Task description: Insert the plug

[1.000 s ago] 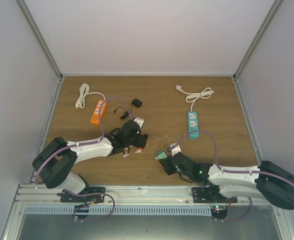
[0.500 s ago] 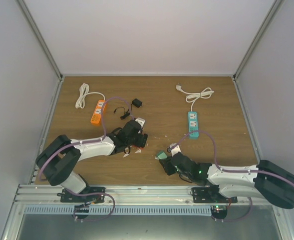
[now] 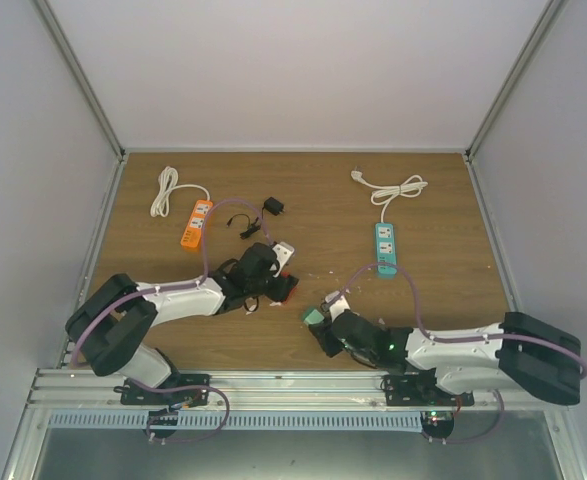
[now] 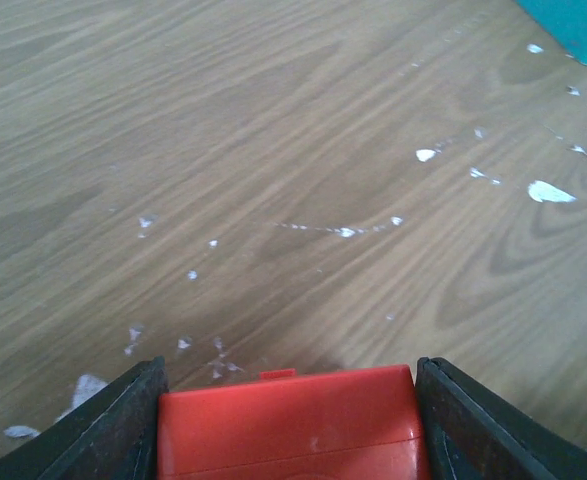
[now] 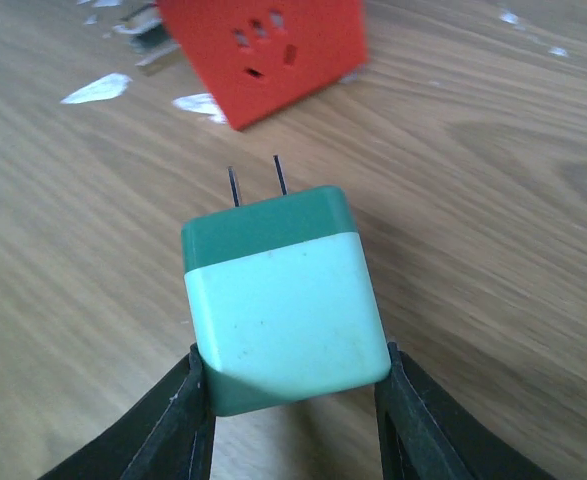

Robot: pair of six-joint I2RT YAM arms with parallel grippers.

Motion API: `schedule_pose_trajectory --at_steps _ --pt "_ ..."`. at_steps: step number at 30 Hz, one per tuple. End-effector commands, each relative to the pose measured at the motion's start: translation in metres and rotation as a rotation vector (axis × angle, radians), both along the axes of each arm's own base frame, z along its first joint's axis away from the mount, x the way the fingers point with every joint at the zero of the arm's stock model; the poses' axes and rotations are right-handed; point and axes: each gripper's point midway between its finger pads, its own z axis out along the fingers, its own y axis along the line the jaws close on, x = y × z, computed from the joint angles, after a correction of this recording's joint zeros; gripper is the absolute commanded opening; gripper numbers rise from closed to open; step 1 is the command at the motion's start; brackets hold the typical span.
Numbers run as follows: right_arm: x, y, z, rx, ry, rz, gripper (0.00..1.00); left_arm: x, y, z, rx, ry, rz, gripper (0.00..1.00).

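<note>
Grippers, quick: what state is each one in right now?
Left gripper: closed on the red socket block, a finger against each side.
Right gripper: closed on the green-and-white plug, prongs pointing toward the red socket block.

On the wooden counter (image 3: 323,190) the right gripper (image 3: 319,320) holds a green plug (image 3: 314,315), at five o'clock from the red socket block (image 3: 288,287) at the left gripper (image 3: 276,279).

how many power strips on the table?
2: an orange power strip back left and a teal power strip right of centre. None seems hidden.
</note>
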Motion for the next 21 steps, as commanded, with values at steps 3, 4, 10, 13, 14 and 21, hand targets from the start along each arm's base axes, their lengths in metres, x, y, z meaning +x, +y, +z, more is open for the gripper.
schedule_pose_trajectory --at_steps 3,4,10,13,14,21 --pt "0.001 0.031 0.026 -0.015 -0.163 0.055 0.09 -0.011 -0.024 0.020 -0.115 -0.046 -0.167 0.53" --pt "0.000 0.033 0.025 -0.018 -0.168 0.063 0.09 -0.012 -0.026 0.019 -0.118 -0.040 -0.180 0.52" --pt "0.002 0.040 0.025 -0.022 -0.194 0.080 0.08 -0.014 -0.028 0.014 -0.112 -0.023 -0.197 0.50" --pt "0.004 0.037 0.025 -0.033 -0.207 0.063 0.07 -0.012 -0.026 0.010 -0.095 -0.022 -0.184 0.49" --pt "0.006 0.035 0.025 -0.036 -0.211 0.053 0.06 -0.013 -0.027 0.009 -0.091 -0.022 -0.187 0.49" --pt "0.011 0.025 0.022 -0.063 -0.225 0.007 0.05 -0.018 -0.032 0.006 -0.074 -0.024 -0.212 0.47"
